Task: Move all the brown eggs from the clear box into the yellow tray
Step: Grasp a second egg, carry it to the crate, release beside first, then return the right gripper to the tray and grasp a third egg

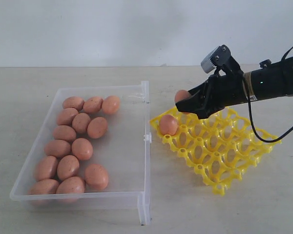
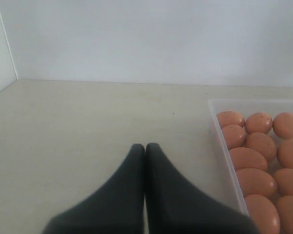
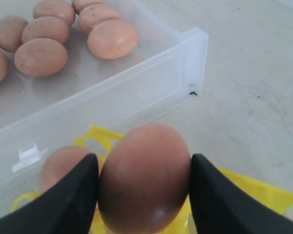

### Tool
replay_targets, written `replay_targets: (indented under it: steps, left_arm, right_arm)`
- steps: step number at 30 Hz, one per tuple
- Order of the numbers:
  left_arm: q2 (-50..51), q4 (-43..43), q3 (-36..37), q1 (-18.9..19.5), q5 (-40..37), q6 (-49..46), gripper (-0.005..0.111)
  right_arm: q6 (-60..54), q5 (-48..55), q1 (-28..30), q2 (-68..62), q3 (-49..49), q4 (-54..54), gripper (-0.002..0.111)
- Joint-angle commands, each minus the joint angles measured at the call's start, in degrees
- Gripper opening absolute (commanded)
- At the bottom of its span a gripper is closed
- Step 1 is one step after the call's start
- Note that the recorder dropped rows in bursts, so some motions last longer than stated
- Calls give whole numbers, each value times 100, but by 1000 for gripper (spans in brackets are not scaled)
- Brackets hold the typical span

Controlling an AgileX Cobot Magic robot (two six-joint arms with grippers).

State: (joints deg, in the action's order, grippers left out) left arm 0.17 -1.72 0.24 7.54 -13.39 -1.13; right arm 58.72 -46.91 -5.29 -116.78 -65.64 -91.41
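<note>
My right gripper (image 1: 184,101) (image 3: 144,168) is shut on a brown egg (image 3: 144,178) (image 1: 181,94), held just above the far left corner of the yellow tray (image 1: 219,148) (image 3: 254,197). One egg (image 1: 168,125) (image 3: 63,165) sits in a corner cup of that tray. Several brown eggs (image 1: 71,141) (image 2: 256,156) (image 3: 41,56) lie in the left half of the clear box (image 1: 132,146) (image 3: 136,92) (image 2: 224,146). My left gripper (image 2: 145,146) is shut on nothing, above bare table left of the box; it does not show in the exterior view.
The box's right half holds only a few eggs. A pale wall (image 1: 136,29) runs behind the table. The right arm's black cable (image 1: 263,139) loops over the tray's far right side.
</note>
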Motion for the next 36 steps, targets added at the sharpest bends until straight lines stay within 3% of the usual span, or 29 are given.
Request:
replay_targets:
  steps: [1,11,14,17,22,30,36]
  left_arm:
    - [-17,-31,-24,-19,8,-3,-4]
    - [-17,-31,-24,-19,8,-3,-4]
    - [-17,-31,-24,-19,8,-3,-4]
    - [-17,-31,-24,-19,8,-3,-4]
    - [-17,-31,-24,-19,8,-3,-4]
    - [-17,-31,-24,-19,8,-3,-4]
    - [-17,-31,-24,-19,8,-3,-4]
  right_arm:
    - [-226,254,-109,-19,-36,204,0]
    - [-14,248,-119,-99,-36,177,2]
    - [94,248,-119,-99,-36,108,26]
    - [119,259,-119,-99,-36,108,41]
    - [119,259,-119,-99,-36,119,56]
    - [176,165,-119,-99,-36,274,56]
    - [391,-1247,-280,983,-36,1667,50]
